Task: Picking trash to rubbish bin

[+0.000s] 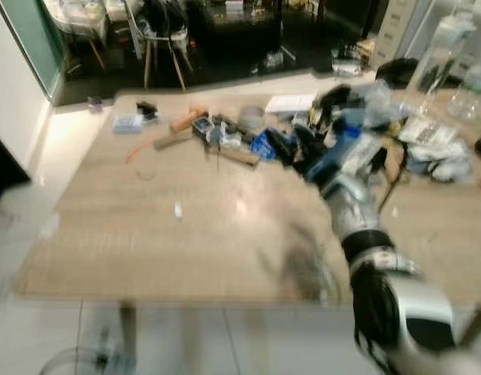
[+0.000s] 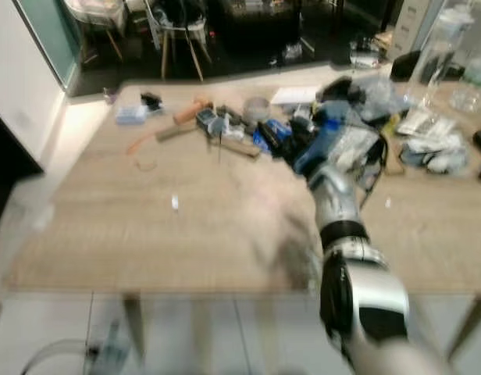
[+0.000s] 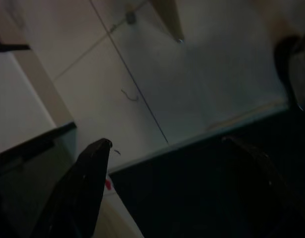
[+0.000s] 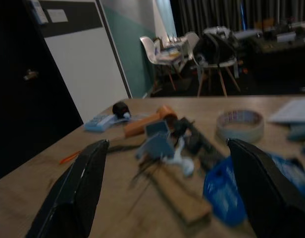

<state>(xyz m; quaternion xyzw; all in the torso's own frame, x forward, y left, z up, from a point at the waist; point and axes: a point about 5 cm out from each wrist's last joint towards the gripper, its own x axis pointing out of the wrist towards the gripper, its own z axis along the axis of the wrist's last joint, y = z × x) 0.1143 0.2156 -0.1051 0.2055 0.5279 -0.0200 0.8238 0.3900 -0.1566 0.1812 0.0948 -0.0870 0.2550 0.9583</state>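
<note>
The near edge of the wooden surface [image 1: 147, 266] runs across the head views, and the broad near half of it is bare apart from one tiny white scrap [image 1: 178, 209], leaving open room there. The right arm reaches out over that stretch to the clutter along the far side, and the right gripper [image 4: 167, 193] hangs with its two black fingers spread wide, holding nothing, just short of the trash. Between the fingers lie a blue crumpled bag [image 4: 227, 191], a wooden stick [image 4: 179, 193] and a bluish paper scrap [image 4: 157, 144]; past them sit one roll of tape [image 4: 240, 125], an orange handle [image 4: 147, 121] and a flat light-blue item [image 4: 99, 122]. No writing is readable through the blur. Beyond the far edge stand two chairs [image 4: 212, 64]. The left gripper [image 3: 177, 198] hangs low over pale floor tiles [image 3: 192, 89], fingers well apart.
</note>
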